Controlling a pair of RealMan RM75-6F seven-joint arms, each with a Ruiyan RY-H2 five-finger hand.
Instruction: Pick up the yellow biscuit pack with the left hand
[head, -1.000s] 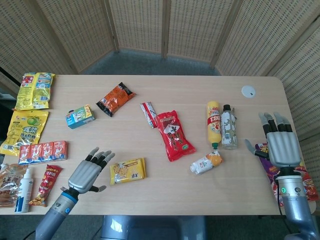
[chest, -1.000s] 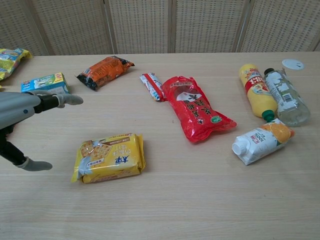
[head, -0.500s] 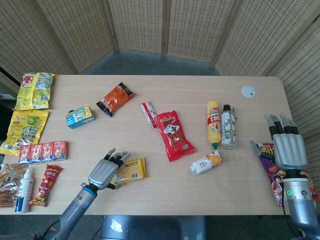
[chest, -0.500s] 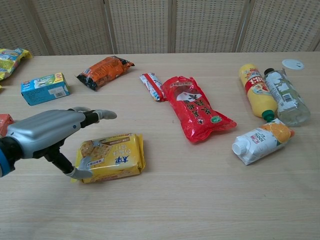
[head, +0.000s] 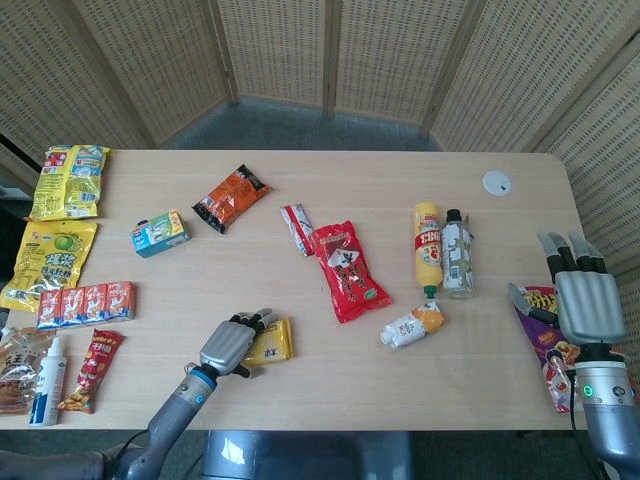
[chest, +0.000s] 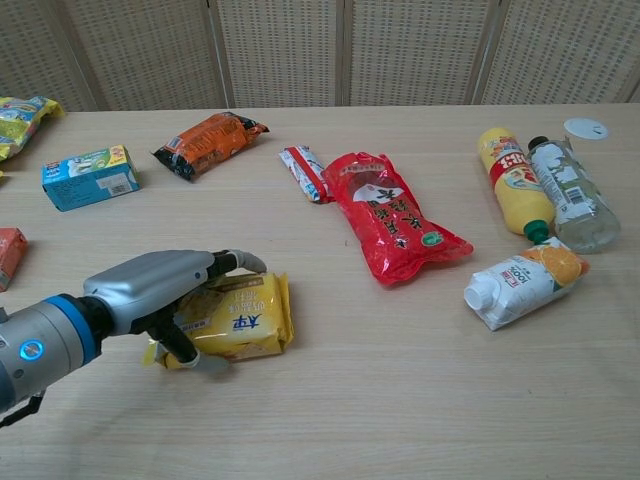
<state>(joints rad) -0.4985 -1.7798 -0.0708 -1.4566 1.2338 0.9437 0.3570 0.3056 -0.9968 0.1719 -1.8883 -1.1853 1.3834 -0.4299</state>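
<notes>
Fingers (chest: 232, 262) of the left hand (chest: 165, 285) reach over the far edge of the yellow biscuit pack (chest: 240, 318), with the thumb at its near edge by the table; the hand covers the pack's left half, but whether it truly grips cannot be told. From the head view the same left hand (head: 230, 345) lies over the pack (head: 270, 342) at about 7 o'clock on the table (head: 330, 180), near the front edge. Still flat on the wood, the pack sits at 8 o'clock from the red snack bag (chest: 392, 220). Over at 4 o'clock, the right hand (head: 588, 302) hangs past the table's right end with its fingers (head: 556, 247) straight, slightly apart and holding nothing, above a purple packet (head: 545, 320). A small juice carton (chest: 520, 283) lies on its side at 3 o'clock from the pack, well apart.
</notes>
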